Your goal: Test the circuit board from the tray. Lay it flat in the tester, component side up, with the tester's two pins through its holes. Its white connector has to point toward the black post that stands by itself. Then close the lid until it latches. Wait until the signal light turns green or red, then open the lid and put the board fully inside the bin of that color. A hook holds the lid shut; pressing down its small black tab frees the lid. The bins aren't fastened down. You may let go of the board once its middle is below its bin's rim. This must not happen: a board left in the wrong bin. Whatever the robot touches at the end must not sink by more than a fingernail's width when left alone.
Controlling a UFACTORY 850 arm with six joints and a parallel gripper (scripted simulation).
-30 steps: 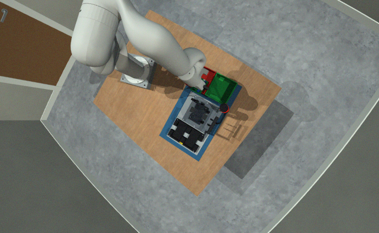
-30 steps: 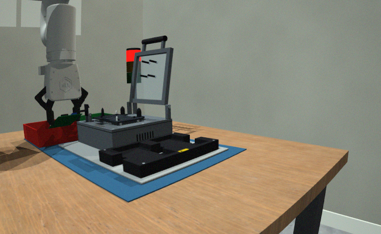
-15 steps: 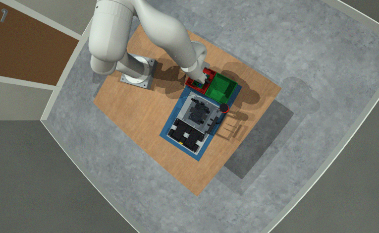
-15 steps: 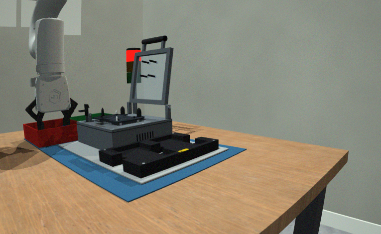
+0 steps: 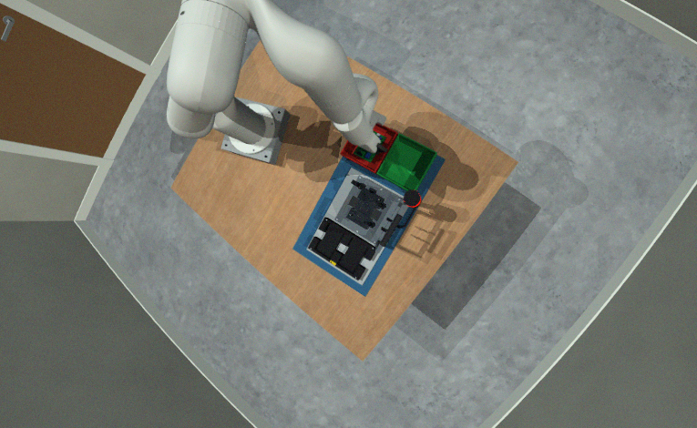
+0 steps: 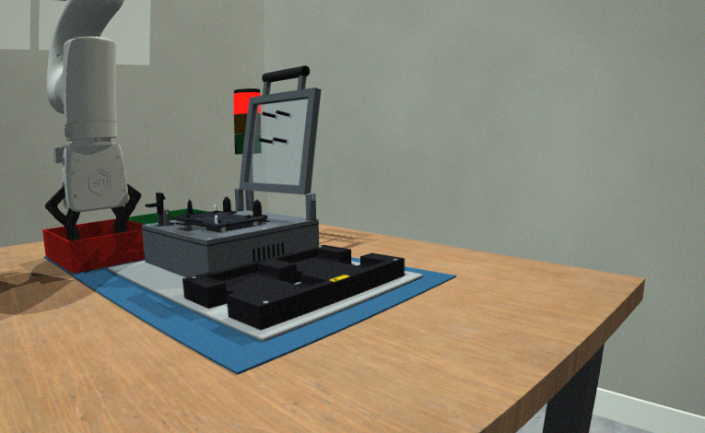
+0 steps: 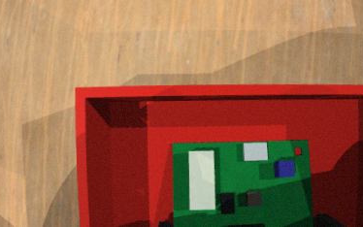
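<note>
Counter [image 5: 244,212] [image 6: 452,344] carries everything. Arm [image 5: 308,58] [image 6: 88,86] reaches over it, wrist pointing down above the red bin. Blue mat [image 5: 363,290] [image 6: 236,360] lies under the test setup. Tester [image 5: 337,198] [image 6: 177,250]: gray box, with the black tray [image 5: 332,239] [image 6: 311,300] near it, on the opposite side from the bins. Green bin [image 5: 406,162] [image 6: 177,216] and red bin [image 5: 358,164] [image 6: 91,252] [image 7: 222,91] sit side by side by the tester. Lid [image 5: 392,229] [image 6: 311,145] is open, standing nearly upright with a slight tilt, bar handle on top. Signal light [image 5: 412,198] [image 6: 246,101] is lit red.

Jaws [image 5: 373,146] [image 6: 97,231] are down inside the red bin, grasping the circuit board. Circuit board [image 5: 363,154] [image 7: 256,184] is in the red bin, component side up; the bin wall hides it in the exterior view, so can't tell if it touches the bottom. Smaller stuff on it: long white block [image 7: 202,179] near one edge, blue part [image 7: 285,169] near the opposite edge.
</note>
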